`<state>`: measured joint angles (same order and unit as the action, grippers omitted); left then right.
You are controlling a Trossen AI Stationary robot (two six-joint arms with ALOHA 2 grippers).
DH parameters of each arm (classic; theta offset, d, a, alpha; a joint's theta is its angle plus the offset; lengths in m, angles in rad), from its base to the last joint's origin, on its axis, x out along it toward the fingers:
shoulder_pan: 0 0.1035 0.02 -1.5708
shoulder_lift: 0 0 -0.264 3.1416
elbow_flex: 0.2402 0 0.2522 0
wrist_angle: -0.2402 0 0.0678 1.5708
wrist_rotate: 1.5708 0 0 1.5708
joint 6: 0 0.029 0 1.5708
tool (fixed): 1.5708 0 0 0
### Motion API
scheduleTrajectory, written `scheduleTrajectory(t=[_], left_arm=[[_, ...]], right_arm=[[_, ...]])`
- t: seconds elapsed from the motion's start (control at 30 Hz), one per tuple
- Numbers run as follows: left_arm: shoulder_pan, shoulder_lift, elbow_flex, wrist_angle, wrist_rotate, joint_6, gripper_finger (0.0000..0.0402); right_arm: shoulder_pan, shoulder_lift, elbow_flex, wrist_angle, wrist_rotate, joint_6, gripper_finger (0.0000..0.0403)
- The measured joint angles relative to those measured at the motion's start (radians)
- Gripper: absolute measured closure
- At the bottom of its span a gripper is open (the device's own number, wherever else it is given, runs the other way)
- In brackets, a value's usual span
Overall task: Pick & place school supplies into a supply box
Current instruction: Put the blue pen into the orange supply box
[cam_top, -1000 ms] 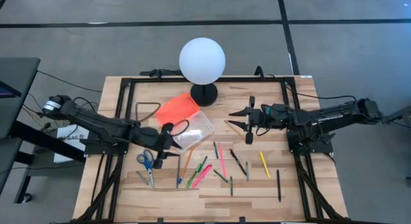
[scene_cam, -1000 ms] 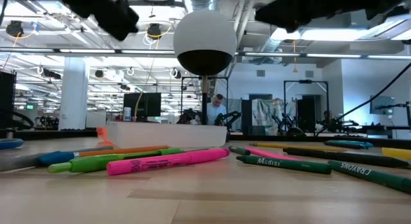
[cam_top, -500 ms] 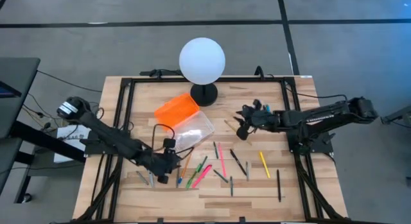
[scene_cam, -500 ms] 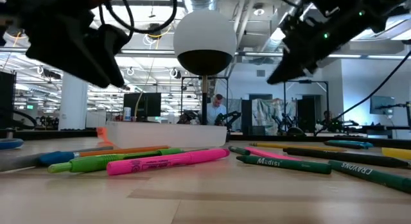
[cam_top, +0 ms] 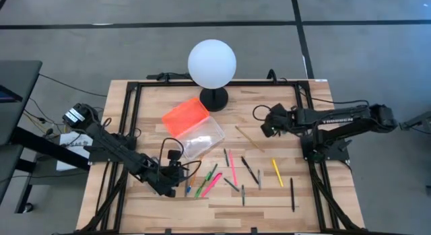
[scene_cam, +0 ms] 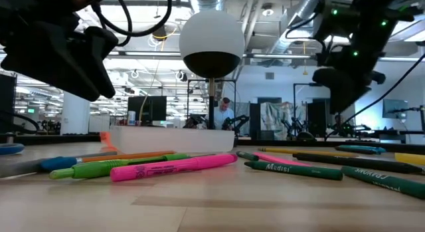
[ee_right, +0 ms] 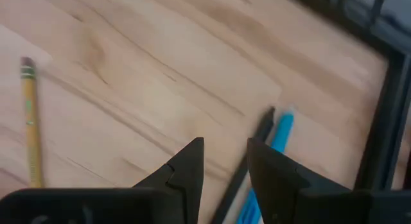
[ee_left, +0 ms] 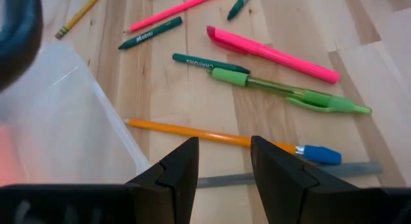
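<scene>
my left claw (cam_top: 176, 183) has dropped down toward the near-left part of the table (cam_top: 316, 201) since a second ago, when it hung beside the supply box; now it hovers low over the orange pencil (ee_left: 212, 135) and the grey pen (ee_left: 289, 173), just off the box's clear corner. its fingers (ee_left: 176, 172) stand a little apart with nothing between them. the blue scissors i could see a second ago are now hidden under my arm.

my right claw (cam_top: 267, 122) has pulled back toward the far right, above a black pen and a blue pen, fingers slightly parted and empty.

the supply box (cam_top: 201, 136) lies open mid-table, orange lid (cam_top: 184, 114) flipped back, where it was. the pink marker (ee_left: 273, 54) and green pen (ee_left: 289, 95) lie unmoved beside it.
</scene>
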<state>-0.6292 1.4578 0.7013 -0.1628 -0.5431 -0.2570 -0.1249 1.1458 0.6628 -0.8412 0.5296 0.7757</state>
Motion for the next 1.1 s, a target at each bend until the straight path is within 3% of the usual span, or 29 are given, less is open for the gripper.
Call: scheduleTrajectory(t=[0.1,0.47,1.1], left_arm=[[0.0,0.0,0.0,-0.004,-0.005,0.0,0.0265],[0.0,0.0,0.0,-0.008,-0.006,0.0,0.0265],[0.0,-0.001,0.0,-0.012,-0.007,-0.001,0.0265]], right_arm=[[-0.044,0.0,0.0,-0.051,-0.051,0.019,0.029],[-0.166,0.007,0.0,-0.133,-0.062,0.032,0.029],[-0.367,0.021,-0.132,0.077,-0.213,-0.129,0.029]])
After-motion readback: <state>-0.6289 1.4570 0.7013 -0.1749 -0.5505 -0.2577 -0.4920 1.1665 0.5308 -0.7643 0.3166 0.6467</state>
